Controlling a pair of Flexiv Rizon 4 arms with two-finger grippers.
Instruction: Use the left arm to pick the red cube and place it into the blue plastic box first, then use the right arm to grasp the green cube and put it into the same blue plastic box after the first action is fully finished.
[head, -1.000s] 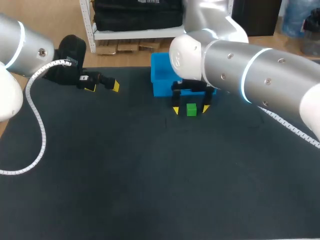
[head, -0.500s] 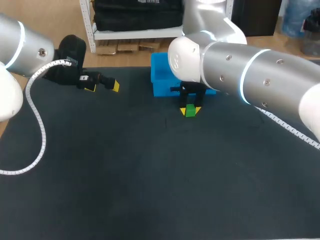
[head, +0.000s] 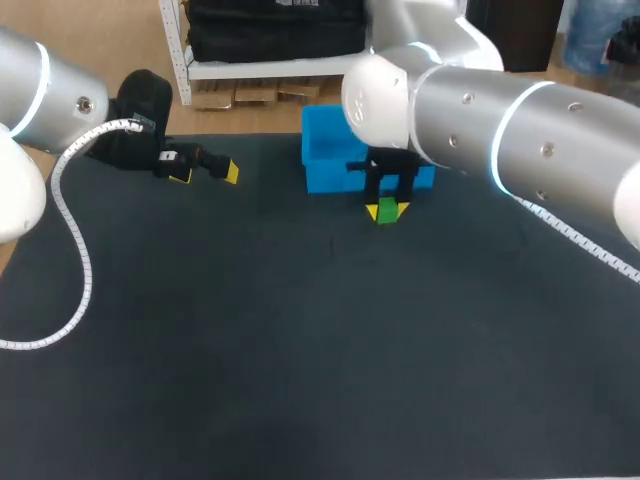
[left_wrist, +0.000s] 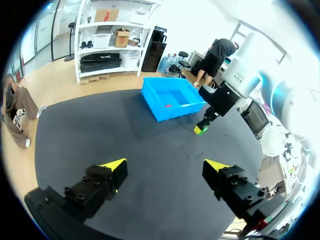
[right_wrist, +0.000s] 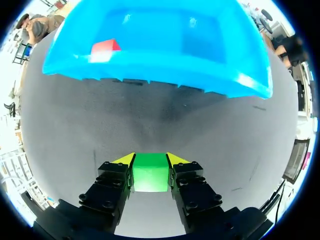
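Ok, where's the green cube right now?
In the head view, just right of the middle: the green cube is held in the right gripper, directly in front of the blue plastic box.

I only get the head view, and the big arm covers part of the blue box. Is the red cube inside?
Observer: Yes, the right wrist view shows the red cube lying on the floor of the box.
Operator: Does the right gripper really hold the green cube?
Observer: Yes, seen close up in its wrist view, the cube is squeezed from both sides.
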